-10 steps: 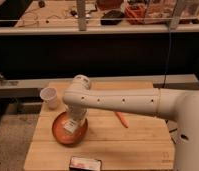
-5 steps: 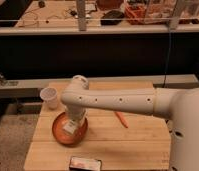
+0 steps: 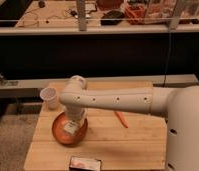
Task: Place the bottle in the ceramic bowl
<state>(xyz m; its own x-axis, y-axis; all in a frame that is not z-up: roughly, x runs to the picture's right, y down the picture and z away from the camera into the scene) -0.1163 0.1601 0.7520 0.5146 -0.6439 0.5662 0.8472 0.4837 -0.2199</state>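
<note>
Bottle (image 3: 70, 128) in pincer (image 3: 75, 121), over ceramic bowl (image 3: 57, 134)

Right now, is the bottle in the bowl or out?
Out: the bottle, gripped by the tool, is above the ceramic bowl.

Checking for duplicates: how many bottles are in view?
1. The bottle is held in the shut gripper, low over the ceramic bowl; the arm may hide another.

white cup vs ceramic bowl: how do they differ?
The white cup is tall, narrow and pale; the ceramic bowl is wide, shallow, orange-brown. The cup stands alone; the bowl has the bottle over it, under the gripper shut on it. Both sit upright on the wooden table.
</note>
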